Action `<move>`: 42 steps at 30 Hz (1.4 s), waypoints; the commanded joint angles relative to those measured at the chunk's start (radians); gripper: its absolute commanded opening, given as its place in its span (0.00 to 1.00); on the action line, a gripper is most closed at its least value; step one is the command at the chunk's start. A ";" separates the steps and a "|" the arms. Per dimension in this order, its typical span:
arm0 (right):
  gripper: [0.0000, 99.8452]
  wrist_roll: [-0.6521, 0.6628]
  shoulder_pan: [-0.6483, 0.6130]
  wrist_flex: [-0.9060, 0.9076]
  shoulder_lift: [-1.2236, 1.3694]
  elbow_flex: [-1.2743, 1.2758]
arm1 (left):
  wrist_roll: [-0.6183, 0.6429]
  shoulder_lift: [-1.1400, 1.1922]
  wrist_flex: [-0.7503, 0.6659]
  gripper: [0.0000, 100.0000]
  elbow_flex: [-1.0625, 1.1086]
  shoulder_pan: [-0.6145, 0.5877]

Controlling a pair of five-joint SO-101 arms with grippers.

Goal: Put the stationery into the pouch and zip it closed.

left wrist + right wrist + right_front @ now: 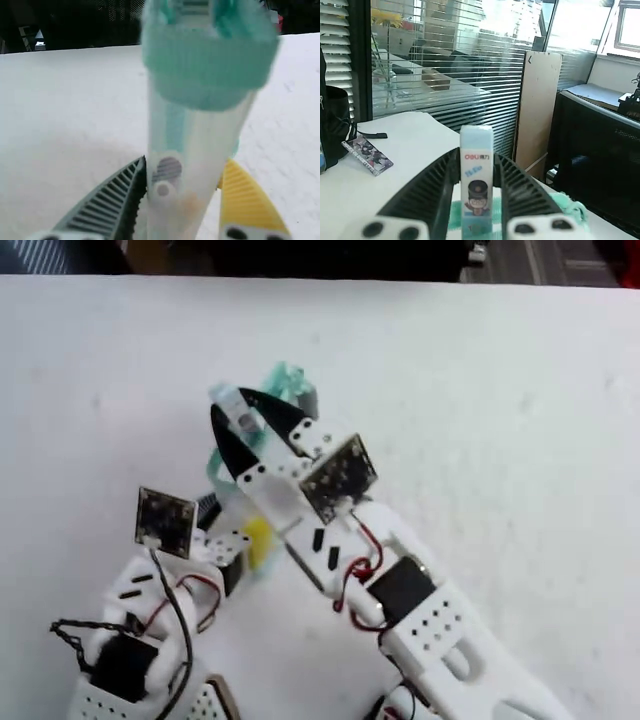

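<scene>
The pouch point(200, 125) is clamped in the left jaws while the right jaws grip an eraser point(476, 190) over it, so loading and zipping are not yet done.

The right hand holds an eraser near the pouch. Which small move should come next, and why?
Probably lower the right hand slightly toward the pouch: the eraser is clamped in it, and the left hand grips the pouch, ready.
</scene>
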 commanded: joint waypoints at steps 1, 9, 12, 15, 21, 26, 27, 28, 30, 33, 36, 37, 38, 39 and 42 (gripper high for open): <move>0.02 -0.003 -0.004 -0.030 0.025 -0.006 | -0.005 -0.005 0.008 0.24 -0.055 0.010; 0.03 -0.003 -0.007 0.059 -0.062 -0.008 | -0.006 -0.005 0.006 0.24 -0.055 0.010; 0.15 -0.005 -0.008 0.154 -0.108 -0.008 | -0.006 -0.005 0.006 0.24 -0.055 0.010; 0.28 -0.005 -0.008 0.219 -0.145 -0.011 | -0.006 -0.005 0.006 0.24 -0.055 0.010; 0.24 -0.005 -0.005 0.243 -0.202 -0.041 | -0.006 -0.005 0.006 0.24 -0.054 0.010; 0.14 -0.005 -0.007 0.334 -0.200 -0.173 | -0.006 -0.005 0.006 0.24 -0.054 0.010; 0.13 -0.005 -0.008 0.357 -0.186 -0.189 | -0.006 -0.005 0.006 0.24 -0.054 0.010; 0.11 -0.005 -0.008 0.369 -0.168 -0.203 | -0.006 -0.005 0.006 0.24 -0.054 0.010; 0.08 -0.005 -0.008 0.364 -0.134 -0.233 | -0.006 -0.005 0.006 0.24 -0.054 0.010; 0.01 -0.005 -0.008 0.340 -0.084 -0.345 | -0.006 -0.005 0.006 0.24 -0.054 0.010; 0.01 -0.006 -0.010 0.348 0.013 -0.485 | -0.006 -0.005 0.006 0.24 -0.054 0.010; 0.02 -0.006 -0.010 0.349 0.058 -0.522 | -0.006 -0.005 0.006 0.24 -0.052 0.010; 0.02 -0.006 -0.010 0.349 0.104 -0.557 | -0.006 -0.005 0.002 0.24 -0.043 0.010; 0.02 -0.005 -0.010 0.349 0.142 -0.583 | -0.006 -0.005 -0.012 0.24 -0.034 0.012; 0.02 -0.005 -0.016 0.409 0.231 -0.655 | -0.008 -0.005 -0.060 0.24 0.003 0.012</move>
